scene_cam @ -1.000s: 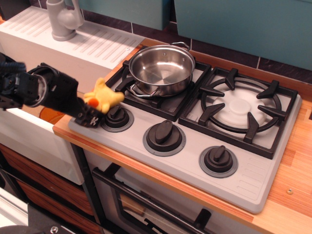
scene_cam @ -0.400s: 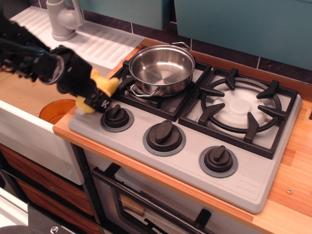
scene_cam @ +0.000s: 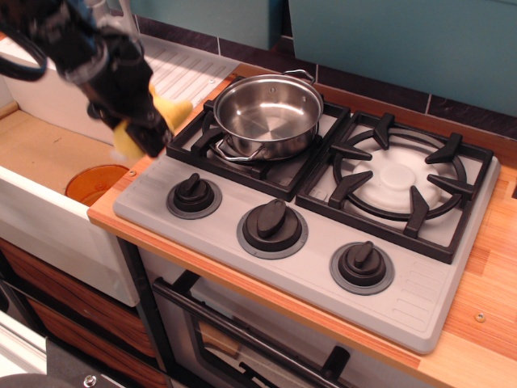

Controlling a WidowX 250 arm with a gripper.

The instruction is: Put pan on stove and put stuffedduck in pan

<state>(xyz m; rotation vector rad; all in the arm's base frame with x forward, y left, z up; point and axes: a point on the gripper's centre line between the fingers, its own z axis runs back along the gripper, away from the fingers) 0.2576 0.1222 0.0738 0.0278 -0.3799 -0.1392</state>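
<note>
- Your pincer [scene_cam: 147,128] pinches the stuffedduck [scene_cam: 166,113] in the air, just left of the stove [scene_cam: 420,307].
- The pan [scene_cam: 268,113] sits on the left burner (it is empty).

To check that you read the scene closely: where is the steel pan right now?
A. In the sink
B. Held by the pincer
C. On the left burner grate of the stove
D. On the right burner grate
C: the pan sits on the left grate of the stove, empty, while the pincer holds the yellow duck left of it.
</note>
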